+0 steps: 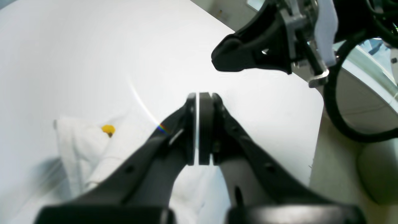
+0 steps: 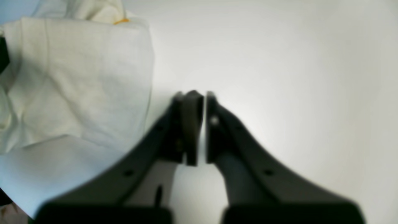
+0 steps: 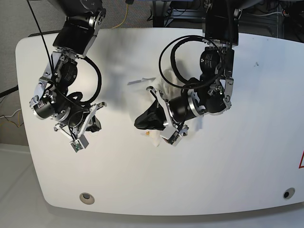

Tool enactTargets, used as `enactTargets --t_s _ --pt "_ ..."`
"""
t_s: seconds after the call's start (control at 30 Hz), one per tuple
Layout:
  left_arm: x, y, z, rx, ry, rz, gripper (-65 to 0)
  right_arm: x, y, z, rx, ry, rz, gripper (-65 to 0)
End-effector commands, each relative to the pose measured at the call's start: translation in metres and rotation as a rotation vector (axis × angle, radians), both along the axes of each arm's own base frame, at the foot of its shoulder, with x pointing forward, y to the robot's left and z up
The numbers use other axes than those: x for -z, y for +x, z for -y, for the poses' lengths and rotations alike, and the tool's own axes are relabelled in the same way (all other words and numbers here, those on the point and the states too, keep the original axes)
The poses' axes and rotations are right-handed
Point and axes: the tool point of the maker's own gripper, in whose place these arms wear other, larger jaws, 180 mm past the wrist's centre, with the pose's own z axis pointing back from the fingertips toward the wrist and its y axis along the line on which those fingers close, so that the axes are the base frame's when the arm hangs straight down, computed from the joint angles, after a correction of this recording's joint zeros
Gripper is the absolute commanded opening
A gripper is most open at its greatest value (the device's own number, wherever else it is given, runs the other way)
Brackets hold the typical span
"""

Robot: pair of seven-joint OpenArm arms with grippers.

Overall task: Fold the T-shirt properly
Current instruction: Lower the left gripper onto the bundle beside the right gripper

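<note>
The T-shirt (image 3: 159,89) lies crumpled in a white heap at the table's middle, mostly hidden under my left arm in the base view. In the left wrist view the T-shirt (image 1: 81,148) sits low on the left, showing a small yellow print spot (image 1: 108,129). My left gripper (image 1: 197,124) is shut with nothing between its pads, beside the cloth; in the base view my left gripper (image 3: 140,123) hovers at the heap's front edge. My right gripper (image 2: 199,124) is shut and empty over bare table, with the T-shirt (image 2: 77,87) to its left. In the base view my right gripper (image 3: 96,126) is well left of the heap.
The white table (image 3: 142,180) has a rounded front edge with two small holes (image 3: 86,198) near its corners. In the left wrist view the table edge (image 1: 314,149) runs down the right side, with my right gripper (image 1: 227,56) and its black cables above it.
</note>
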Motion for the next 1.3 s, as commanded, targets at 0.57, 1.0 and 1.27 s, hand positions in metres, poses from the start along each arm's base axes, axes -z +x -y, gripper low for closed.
enactTargets --t_s 0.57,1.0,1.27 --pt "0.031 -0.027 -0.019 -0.052 -0.039 -0.076 -63.4 -0.012 0.006 -0.003 -0.005 0.016 0.047 -61.9" --pt "0.057 -0.031 -0.066 -0.068 0.101 -0.087 -63.4 -0.005 0.000 -0.003 -0.007 0.019 0.028 -61.9" --pt "0.057 -0.021 -0.095 -0.121 0.136 -0.069 -63.4 -0.005 0.000 -0.004 -0.007 0.021 0.028 -61.9"
